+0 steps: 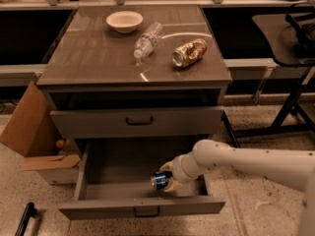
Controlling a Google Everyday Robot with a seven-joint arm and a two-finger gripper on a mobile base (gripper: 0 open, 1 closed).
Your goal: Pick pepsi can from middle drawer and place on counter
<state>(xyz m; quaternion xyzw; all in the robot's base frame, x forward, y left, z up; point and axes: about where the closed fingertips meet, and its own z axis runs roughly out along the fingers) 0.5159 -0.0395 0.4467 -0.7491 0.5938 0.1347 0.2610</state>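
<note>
The pepsi can (159,180), blue with a silver end, lies on its side in the open middle drawer (123,168), near its front right. My gripper (166,178) reaches down into the drawer from the right on a white arm. Its fingers (170,186) sit above and below the can and are closed on it. The can looks slightly raised off the drawer floor. The counter (98,53) is the cabinet's glossy grey-brown top, above the drawer.
On the counter are a white bowl (124,20), a clear plastic bottle (148,39) on its side and a gold-brown can (189,52) on its side. The taller-fronted drawer (138,122) is closed. A cardboard box (34,132) stands left of the cabinet.
</note>
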